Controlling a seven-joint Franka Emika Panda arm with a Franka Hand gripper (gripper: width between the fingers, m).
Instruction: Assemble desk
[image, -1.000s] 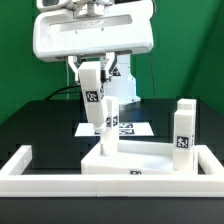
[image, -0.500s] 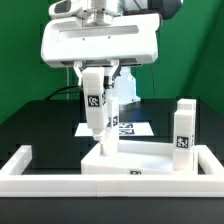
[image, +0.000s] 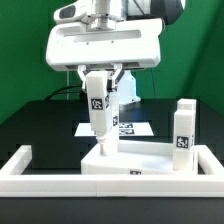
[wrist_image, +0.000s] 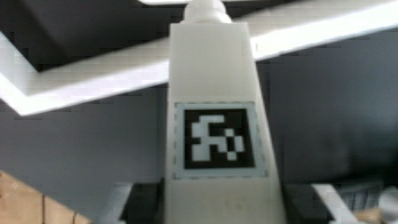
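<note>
Wall (image: 40, 178): a long low white wall lies nearest in the exterior view. Its ends turn back.
Top (image: 150, 160): the white desk top lies flat on the black bench (image: 30, 125), just behind the wall. It has raised rims. A small marker shows on its front edge.
Fixed leg (image: 183, 127): one white leg stands upright at the top's near corner, on the exterior view's right. It has a black-and-white marker.
Held leg (image: 98, 110): a second white leg hangs upright over the top's corner on the exterior view's left. Its low end is at the top; I cannot tell if it touches. In the wrist view the leg (wrist_image: 217, 110) fills the middle and shows its marker.
Fingers (image: 98, 80): closed on the upper part of the held leg, one on each side.
Marker board (image: 135, 128): a flat white sheet with markers lies on the bench behind the top.
Back: a green wall.
</note>
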